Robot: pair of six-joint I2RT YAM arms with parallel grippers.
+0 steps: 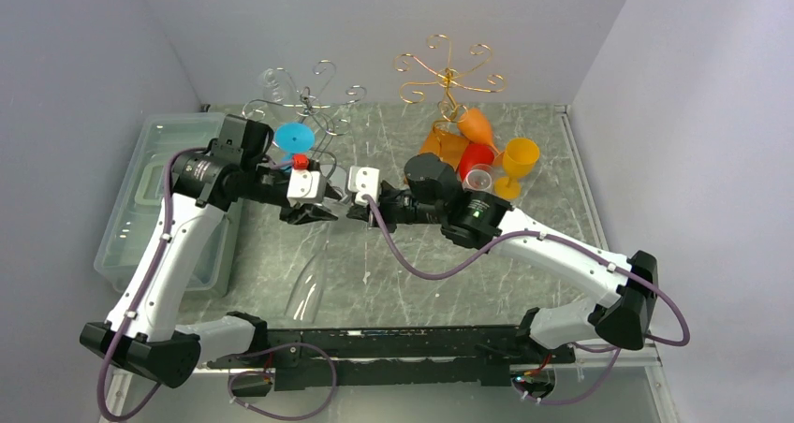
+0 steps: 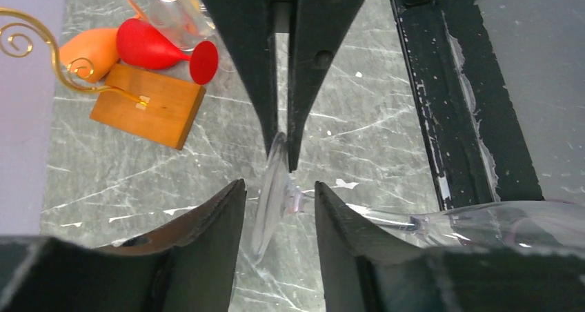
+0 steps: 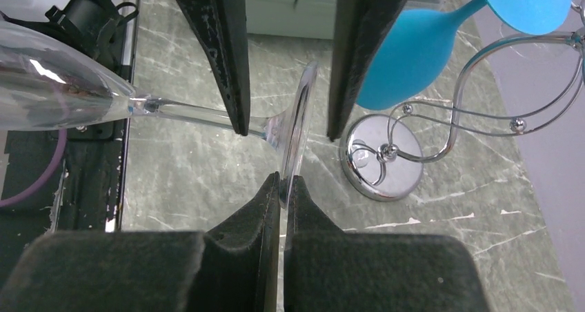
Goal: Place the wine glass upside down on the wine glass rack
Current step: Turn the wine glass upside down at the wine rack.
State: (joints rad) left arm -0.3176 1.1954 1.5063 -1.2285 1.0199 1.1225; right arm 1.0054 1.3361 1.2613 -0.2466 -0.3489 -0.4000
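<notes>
A: Now, right gripper [image 3: 283, 188]?
B: Clenched on the foot rim of the clear long-stemmed wine glass [image 3: 200, 113], held sideways above the desk [image 3: 172, 188].
A: Left gripper [image 2: 276, 212]?
B: Parted, straddling that foot. Advice: close squarely on the foot before the right lets go.
A: Glass, appearance?
B: Transparent; slender bowl, thin stem, flat round foot. Chrome wire rack [image 3: 383, 157] stands near.

Wine glass [image 3: 55, 91] is before the wine glass rack [image 3: 381, 157]; bin [image 1: 131, 226] at left.
</notes>
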